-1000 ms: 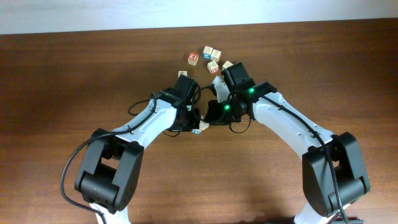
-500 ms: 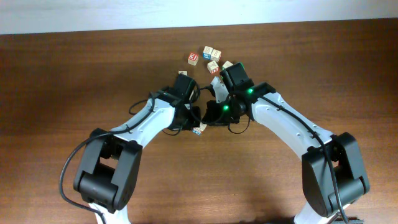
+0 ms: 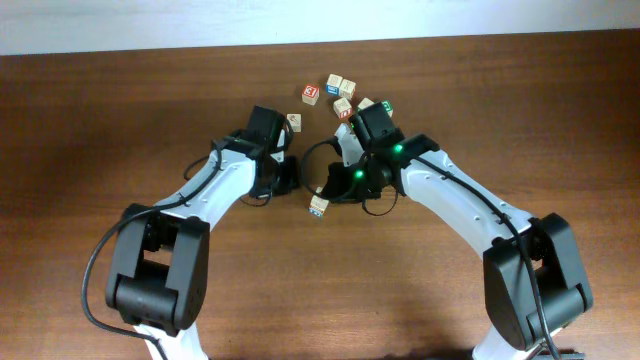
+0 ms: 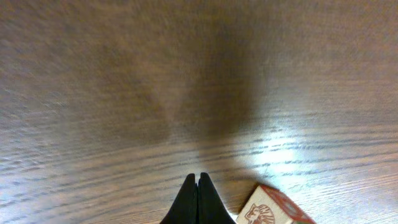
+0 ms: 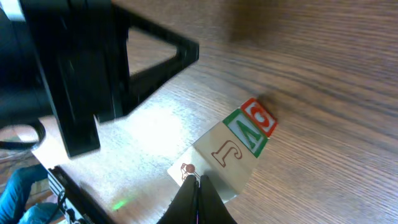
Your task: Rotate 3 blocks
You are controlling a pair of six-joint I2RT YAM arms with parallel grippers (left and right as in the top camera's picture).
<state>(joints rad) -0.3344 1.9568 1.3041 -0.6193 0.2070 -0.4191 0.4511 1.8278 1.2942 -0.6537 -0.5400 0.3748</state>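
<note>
A stack of three wooden cubes stands alone on the table between my two arms. In the right wrist view this stack (image 5: pixel 230 152) shows a brown letter J on its top cube, a green V face below and a red face at the bottom. My right gripper (image 5: pixel 198 182) is shut and its tips press against the top cube's near corner; overhead the right gripper (image 3: pixel 323 192) is just above the stack. My left gripper (image 4: pixel 198 180) is shut and holds nothing, with a lion-printed cube (image 4: pixel 273 208) just to its right. Overhead, the left gripper (image 3: pixel 288 180) is left of the stack. A blue-marked cube (image 3: pixel 334 83) and a red-orange-marked cube (image 3: pixel 343 108) sit in the far cluster.
At the back of the brown wooden table (image 3: pixel 120 120) the cluster also holds a red-faced cube (image 3: pixel 310 94), a pale cube (image 3: pixel 348 87) and another (image 3: pixel 366 104). One more cube (image 3: pixel 293 121) lies beside my left wrist. The left arm's black body (image 5: pixel 68 68) fills the right wrist view's upper left.
My left arm has drawn back to the left and away from the stack, which now stands uncovered. The right arm has barely moved and both grippers stay shut.
</note>
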